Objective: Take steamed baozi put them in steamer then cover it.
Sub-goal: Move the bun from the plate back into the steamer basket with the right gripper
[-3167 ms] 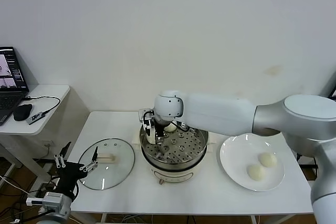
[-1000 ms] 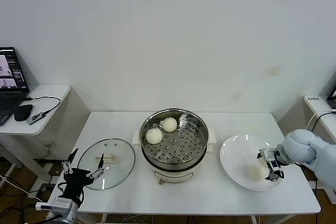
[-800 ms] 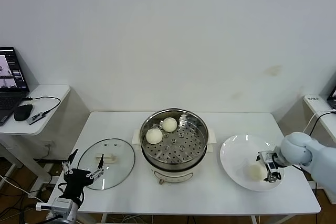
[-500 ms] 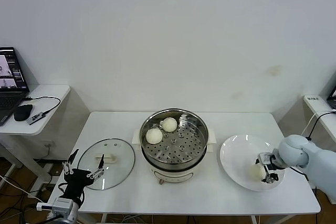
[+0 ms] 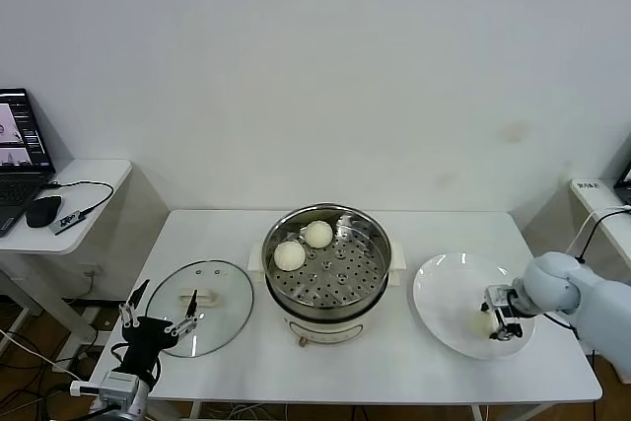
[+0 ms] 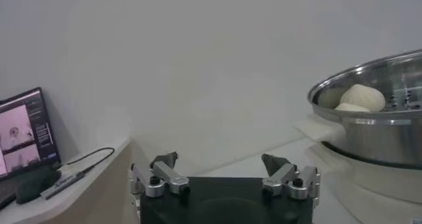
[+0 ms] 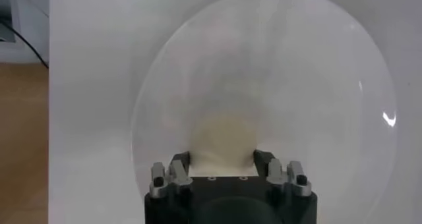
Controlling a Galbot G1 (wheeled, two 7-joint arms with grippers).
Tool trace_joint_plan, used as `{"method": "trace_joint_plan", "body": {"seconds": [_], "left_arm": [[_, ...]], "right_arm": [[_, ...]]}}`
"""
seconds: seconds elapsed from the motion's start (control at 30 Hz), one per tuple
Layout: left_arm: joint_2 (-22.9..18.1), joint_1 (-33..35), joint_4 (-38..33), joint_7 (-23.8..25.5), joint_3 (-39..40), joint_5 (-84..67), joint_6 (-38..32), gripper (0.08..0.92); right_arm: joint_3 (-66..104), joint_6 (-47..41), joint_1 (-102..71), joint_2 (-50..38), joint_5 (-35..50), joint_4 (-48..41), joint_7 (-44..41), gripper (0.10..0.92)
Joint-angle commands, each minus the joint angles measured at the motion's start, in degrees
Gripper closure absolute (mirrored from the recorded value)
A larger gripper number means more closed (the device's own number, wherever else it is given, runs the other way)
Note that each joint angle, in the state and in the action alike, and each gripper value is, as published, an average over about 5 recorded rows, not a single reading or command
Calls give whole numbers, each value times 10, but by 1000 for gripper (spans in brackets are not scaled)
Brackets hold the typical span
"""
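Observation:
Two steamed baozi (image 5: 289, 255) (image 5: 317, 234) lie on the perforated tray of the steamer (image 5: 335, 311) at the table's middle; they also show in the left wrist view as baozi (image 6: 362, 97) inside the steamer (image 6: 382, 140). My right gripper (image 5: 496, 323) is down on the white plate (image 5: 449, 288), closing on another baozi (image 5: 482, 322). In the right wrist view that baozi (image 7: 222, 136) sits between the fingers of the right gripper (image 7: 222, 158), touched on both sides. The glass cover (image 5: 222, 288) lies flat left of the steamer. My left gripper (image 5: 158, 320) (image 6: 221, 163) hangs open by the cover's near edge.
A side table at the far left carries a laptop (image 5: 18, 150) and a mouse (image 5: 41, 211). Another small table edge (image 5: 596, 194) stands at the right. The plate (image 7: 297, 80) sits near the white table's right end.
My right gripper has settled lower on the plate and its fingers are closing from wide open onto the baozi. The left arm, cover and steamer have not moved.

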Motion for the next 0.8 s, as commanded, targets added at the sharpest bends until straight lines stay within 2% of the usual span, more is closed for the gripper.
{"method": "trace_joint_plan", "body": {"seconds": [0.03, 0.47, 0.8], "left_arm": [[0, 0, -5, 0, 0, 0, 0, 177], [4, -1, -18, 0, 2, -2, -1, 177], [6, 2, -24, 0, 3, 3, -1, 177]], "right_arm": [[-42, -6, 97, -22, 39, 26, -19, 451], [-159, -33, 361, -40, 152, 74, -44, 457], [-332, -36, 603, 64, 232, 103, -10, 453]]}}
